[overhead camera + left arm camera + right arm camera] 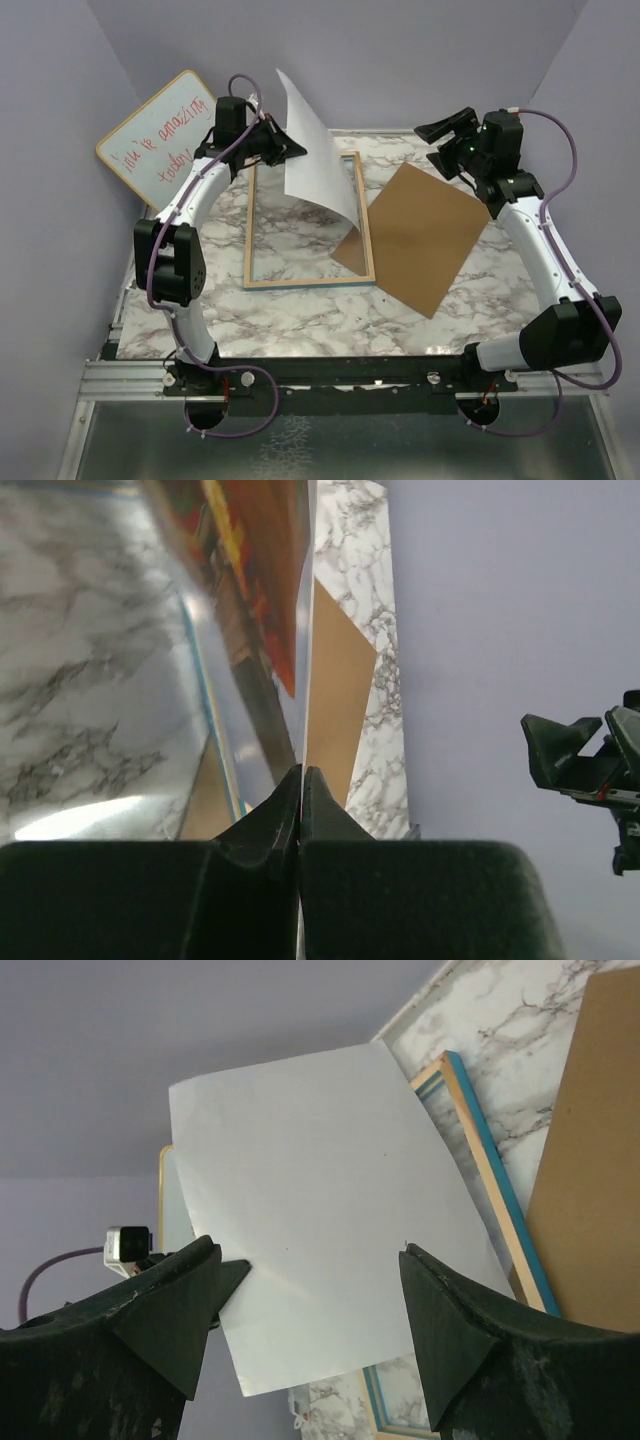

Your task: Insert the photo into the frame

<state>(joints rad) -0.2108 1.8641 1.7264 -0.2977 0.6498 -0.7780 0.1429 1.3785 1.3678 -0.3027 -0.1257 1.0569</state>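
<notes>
Now gripping the photo (318, 150) by its far-left edge with the left claw (292, 150), fingers pressed tight together on the sheet. Holding it raised on edge over the frame (249, 225), bowed, with the white back turned toward the right arm and the overhead camera and the coloured print turned to the left. Reaching down with the sheet's lower corner as far as the frame's right rail; cannot tell whether touching there. Frame flat on the marble worktop (320, 320), pale wood side up, with a strip of blue showing along its rail from the right wrist view. Just right of the frame, a brown board (420, 235), flat on the worktop, with its left corner crossing the right rail and showing inside the opening. Right claw (442, 143) spread wide apart and holding nothing, raised over the far right of the worktop, aimed at the white back of the photo yet well apart from it. Behind the left arm, a whiteboard (150, 140) with red handwriting, leaning against the wall at the far left.
</notes>
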